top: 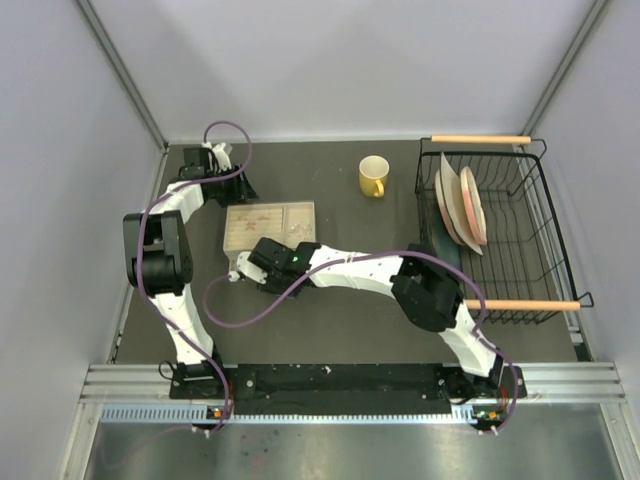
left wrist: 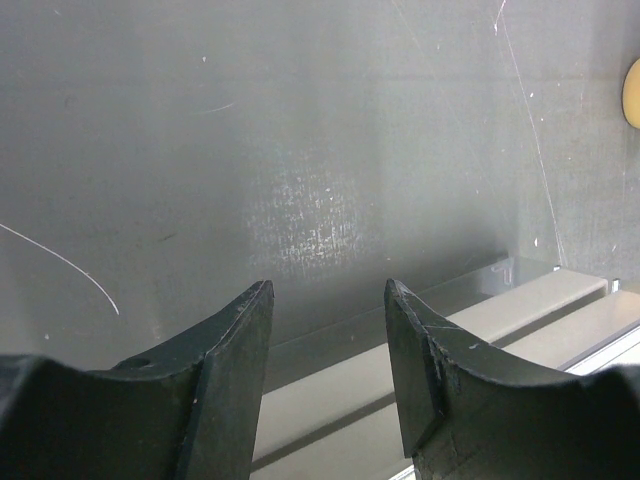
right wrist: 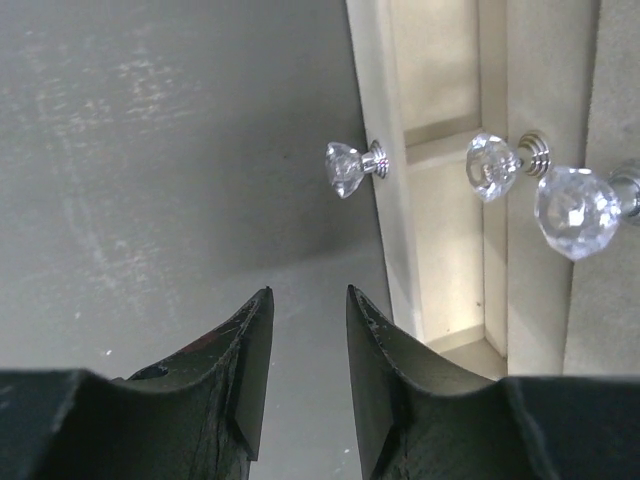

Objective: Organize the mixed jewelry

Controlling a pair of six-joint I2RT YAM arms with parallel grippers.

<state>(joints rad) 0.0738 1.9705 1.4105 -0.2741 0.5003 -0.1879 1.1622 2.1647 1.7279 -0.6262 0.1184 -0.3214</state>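
The cream jewelry box (top: 268,225) lies on the dark table left of centre. A pale glittery speck (top: 298,228) sits in its right half; it is too small to tell apart, and I cannot make out any rings. My right gripper (top: 240,272) is open and empty just off the box's near edge. In the right wrist view it (right wrist: 308,295) hangs over bare table beside the box wall (right wrist: 372,120), with crystal knobs (right wrist: 348,168) ahead. My left gripper (top: 243,188) is open and empty behind the box; in its wrist view (left wrist: 328,290) no jewelry shows.
A yellow mug (top: 373,176) stands at the back centre and shows at the right edge of the left wrist view (left wrist: 632,92). A black wire dish rack (top: 520,250) with plates (top: 462,208) fills the right side. Grey walls close in the table.
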